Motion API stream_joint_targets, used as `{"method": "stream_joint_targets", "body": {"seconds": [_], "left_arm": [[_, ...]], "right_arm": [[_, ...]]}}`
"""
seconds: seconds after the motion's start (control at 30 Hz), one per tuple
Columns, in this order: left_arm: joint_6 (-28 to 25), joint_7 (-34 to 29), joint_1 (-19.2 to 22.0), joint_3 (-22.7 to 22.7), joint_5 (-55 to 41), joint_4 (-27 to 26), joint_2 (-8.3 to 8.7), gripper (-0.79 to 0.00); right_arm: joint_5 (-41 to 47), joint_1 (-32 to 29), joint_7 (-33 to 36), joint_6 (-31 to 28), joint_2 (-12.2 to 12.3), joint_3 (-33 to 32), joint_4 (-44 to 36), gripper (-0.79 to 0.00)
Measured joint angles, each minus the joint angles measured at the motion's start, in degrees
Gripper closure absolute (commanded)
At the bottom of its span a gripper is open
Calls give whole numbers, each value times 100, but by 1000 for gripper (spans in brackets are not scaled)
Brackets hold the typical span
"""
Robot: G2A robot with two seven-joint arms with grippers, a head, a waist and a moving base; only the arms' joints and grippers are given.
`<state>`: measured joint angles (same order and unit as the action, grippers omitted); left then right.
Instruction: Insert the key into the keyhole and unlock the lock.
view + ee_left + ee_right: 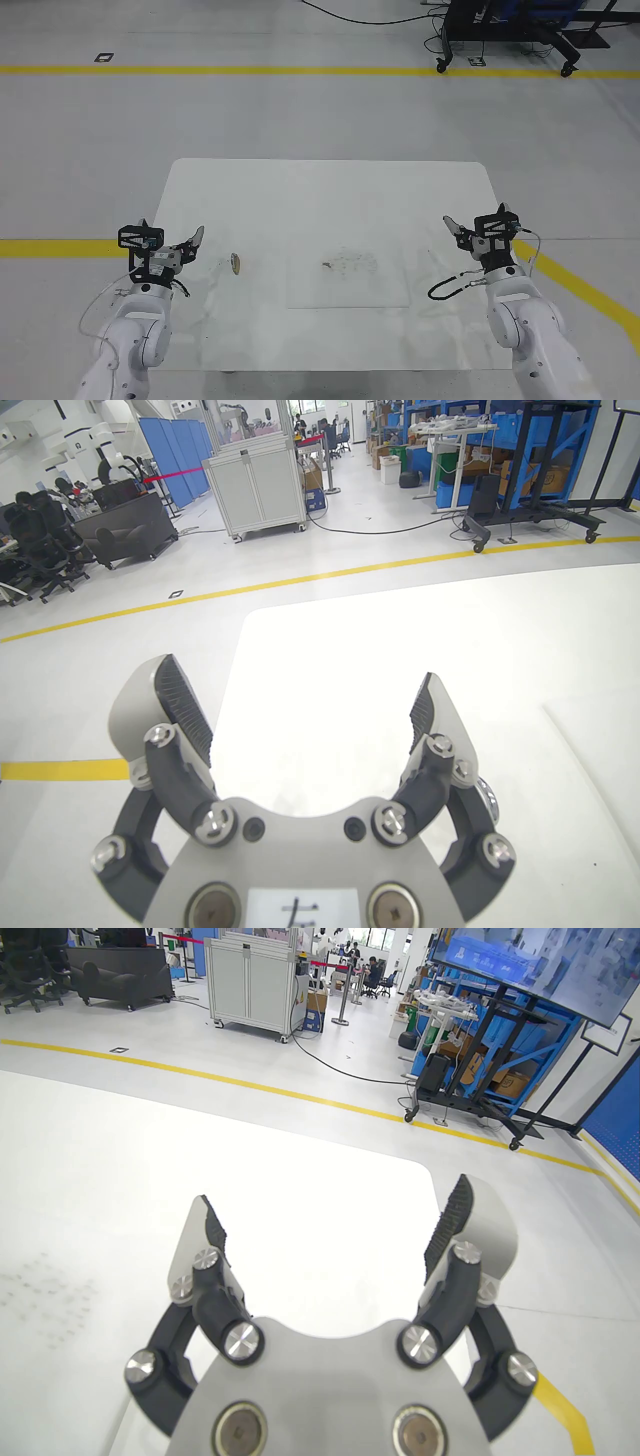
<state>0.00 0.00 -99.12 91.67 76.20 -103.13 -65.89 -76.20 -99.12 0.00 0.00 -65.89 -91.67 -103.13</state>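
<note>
Left gripper (300, 677) and right gripper (335, 1193) gape empty — first grasp the probable key with the right, near the table's middle, squarely.

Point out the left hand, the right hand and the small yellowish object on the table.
left hand (300, 680), left wrist view, midway between its open fingertips.
right hand (335, 1193), right wrist view, midway between its open fingertips.
small yellowish object (235, 263), top view, its middle.
</note>
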Motion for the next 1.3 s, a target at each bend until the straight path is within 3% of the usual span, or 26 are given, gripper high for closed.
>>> {"method": "stream_joint_targets", "body": {"seconds": [0.27, 0.43, 0.63, 1.17, 1.3], "left_arm": [[0, 0, 0, 0, 0, 0, 0, -785], [0, 0, 0, 0, 0, 0, 0, -785], [0, 0, 0, 0, 0, 0, 0, -785], [0, 0, 0, 0, 0, 0, 0, -785], [0, 0, 0, 0, 0, 0, 0, -785]], "right_arm": [[-22, 12, 10, -21, 0, 23, -16, -785], [-662, 498, 402, -623, -37, 861, -9, -785], [-1097, 944, 761, -755, -138, 1865, 16, -785], [-1048, 954, 735, -793, -141, 1888, 51, -785], [-483, 1396, 658, -1874, -152, 2098, 559, -785]]}}
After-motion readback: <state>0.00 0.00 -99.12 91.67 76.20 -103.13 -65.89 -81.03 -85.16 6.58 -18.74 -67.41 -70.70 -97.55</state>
